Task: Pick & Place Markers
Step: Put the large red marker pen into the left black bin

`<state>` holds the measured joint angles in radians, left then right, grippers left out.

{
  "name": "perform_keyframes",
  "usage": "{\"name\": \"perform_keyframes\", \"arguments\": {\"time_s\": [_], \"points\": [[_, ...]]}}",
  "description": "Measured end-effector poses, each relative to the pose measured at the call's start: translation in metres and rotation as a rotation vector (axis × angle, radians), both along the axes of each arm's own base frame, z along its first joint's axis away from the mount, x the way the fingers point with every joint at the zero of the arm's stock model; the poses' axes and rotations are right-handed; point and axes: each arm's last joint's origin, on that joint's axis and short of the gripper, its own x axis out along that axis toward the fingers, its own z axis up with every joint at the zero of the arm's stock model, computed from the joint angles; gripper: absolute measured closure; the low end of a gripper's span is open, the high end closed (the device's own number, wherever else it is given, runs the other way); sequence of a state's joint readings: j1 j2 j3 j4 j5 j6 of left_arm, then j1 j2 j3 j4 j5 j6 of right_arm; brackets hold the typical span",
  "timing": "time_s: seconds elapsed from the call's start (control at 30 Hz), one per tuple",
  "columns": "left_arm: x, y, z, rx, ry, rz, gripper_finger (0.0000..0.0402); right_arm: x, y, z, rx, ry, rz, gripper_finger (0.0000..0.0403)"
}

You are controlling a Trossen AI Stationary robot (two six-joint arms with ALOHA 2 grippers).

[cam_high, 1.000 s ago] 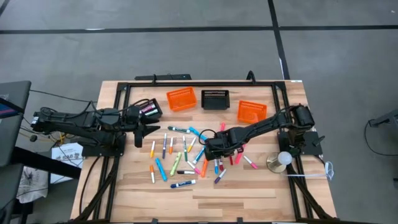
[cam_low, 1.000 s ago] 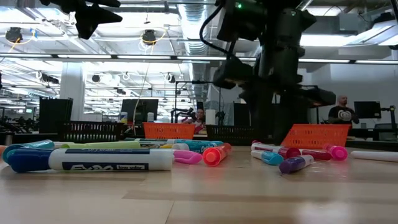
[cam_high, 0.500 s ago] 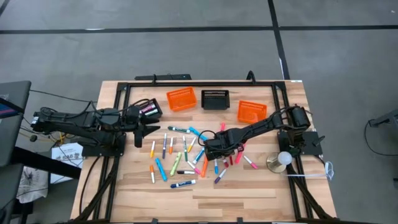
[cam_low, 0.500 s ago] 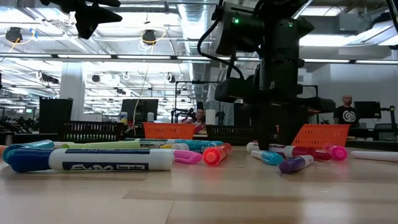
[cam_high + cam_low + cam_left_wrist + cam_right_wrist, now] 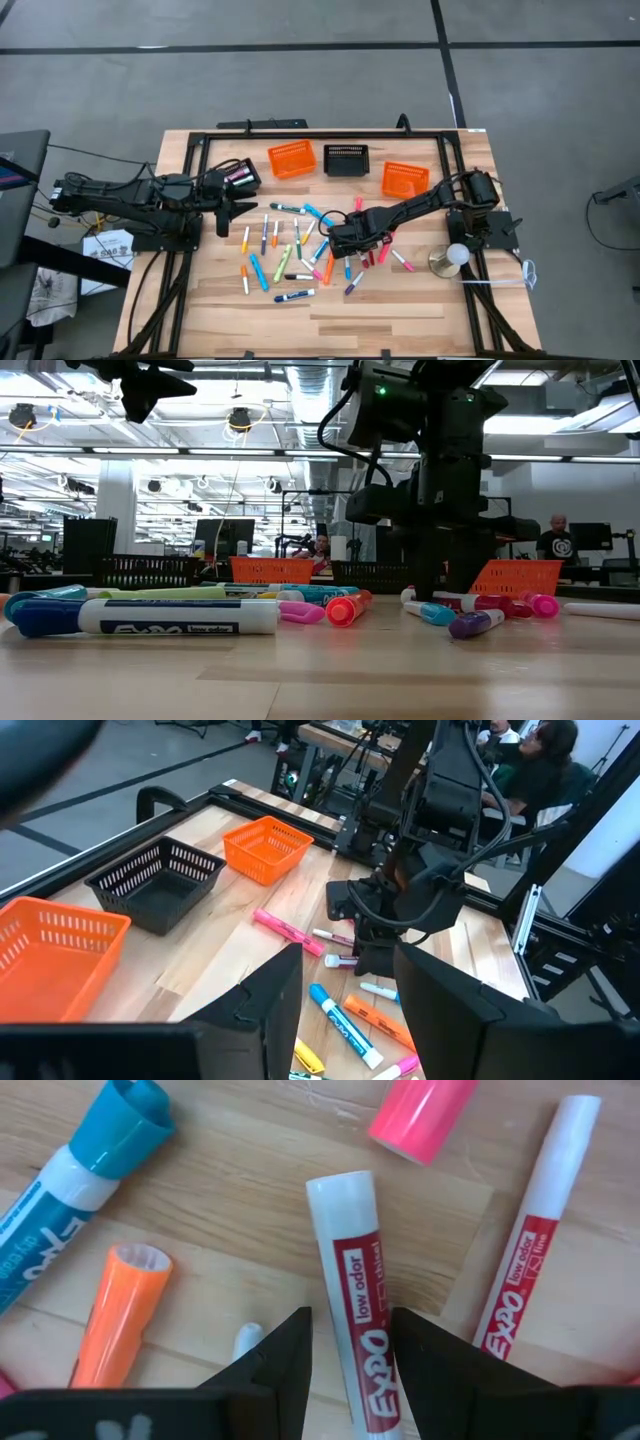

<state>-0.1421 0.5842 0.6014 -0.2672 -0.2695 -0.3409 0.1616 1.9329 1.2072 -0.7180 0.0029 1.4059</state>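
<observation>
Many short capped markers lie flat and scattered on the middle of the wooden table; the low view shows them as a row. My right gripper is down among them, open. In its wrist view the fingers stand on either side of a white marker with a red label, lengthwise along it. That marker lies on the table. My left gripper hovers open above the table's left part and faces the pile.
Three small mesh baskets stand along the far side: orange, black, orange. A round metal stand with a white ball sits near the right edge. People are in the room behind. Bare wood lies along the near edge.
My right gripper has come down toward the table among the markers, then held still. The markers lie as before.
</observation>
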Motion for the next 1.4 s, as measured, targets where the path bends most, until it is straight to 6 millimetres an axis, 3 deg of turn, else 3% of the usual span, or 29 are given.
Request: {"name": "perform_keyframes", "arguments": {"time_s": [0.5, 0.9, 1.07, 1.27, 1.4], "points": [[0.0, 0.0, 0.0, 0.0, 0.0, 0.0, 0.0243, 0.001, 0.0, 0.0, 0.008, -0.006, 0.0, 0.0275], [0.0, 0.0, 0.0, 0.0, 0.0, 0.0, 0.0243, 0.0, -0.002, 0.0, 0.004, 0.001, -0.005, 0.0349], [0.0, 0.0, 0.0, 0.0, 0.0, 0.0, 0.0243, 0.002, -0.002, 0.004, 0.007, -0.011, 0.002, 0.0345], [0.0, 0.0, 0.0, 0.0, -0.001, 0.0, 0.0243, 0.01, -0.011, 0.034, 0.026, -0.086, 0.08, 0.0341], [0.001, 0.0, 0.001, -0.002, -0.011, -0.001, 0.0243, 0.015, -0.023, 0.069, 0.031, -0.206, 0.124, 0.0342]]}}
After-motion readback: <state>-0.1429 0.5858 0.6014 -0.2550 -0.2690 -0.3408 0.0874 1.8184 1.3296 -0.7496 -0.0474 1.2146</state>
